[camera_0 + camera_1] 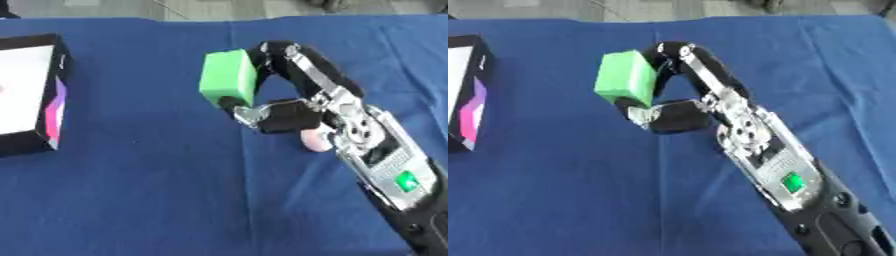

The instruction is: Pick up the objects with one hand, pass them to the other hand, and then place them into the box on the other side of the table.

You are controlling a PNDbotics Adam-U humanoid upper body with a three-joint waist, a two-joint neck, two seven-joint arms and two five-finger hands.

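Box [31, 90] far left on table [157, 190] — block [227, 77] mid-table, in right hand [293, 107].

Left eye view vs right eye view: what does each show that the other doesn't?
Only the left eye view shows a small pink thing on the cloth beside the right hand, and more of the box's white top. The right eye view shows more of the right forearm; the box is cut at its edge. Both show the right hand holding the green block above the blue cloth.

Bare blue desk [149, 190] lies open across the middle and lower left of the frame. The box [31, 92] stands at the left edge. The right hand [289, 107], holding a green block [227, 77], fills the centre right.
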